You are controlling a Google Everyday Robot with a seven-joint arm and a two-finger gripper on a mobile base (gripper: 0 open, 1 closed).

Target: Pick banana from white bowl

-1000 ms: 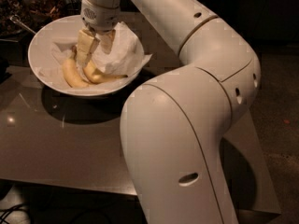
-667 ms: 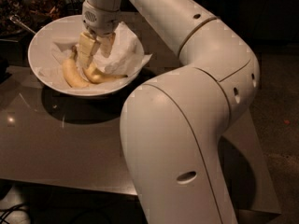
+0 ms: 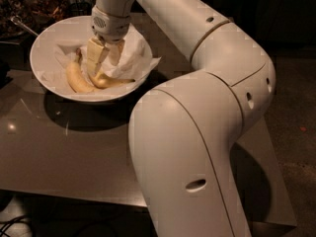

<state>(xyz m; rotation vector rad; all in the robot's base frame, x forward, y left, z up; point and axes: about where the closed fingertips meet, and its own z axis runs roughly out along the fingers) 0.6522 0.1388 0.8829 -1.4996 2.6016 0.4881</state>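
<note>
Holds the gripper (image 3: 103, 69) down inside the white bowl (image 3: 42, 65) on the table (image 3: 74, 152), jaws apart right over the banana (image 3: 109, 81), lying on white paper (image 3: 136, 58) beside a shorter banana (image 3: 76, 78).

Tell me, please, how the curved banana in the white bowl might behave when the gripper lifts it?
The banana looks firm, so it would likely keep its shape. Its curve and tapered end might let it pivot in the gripper, which is down in the white bowl above it. The second banana lies alongside and could get nudged.
</note>
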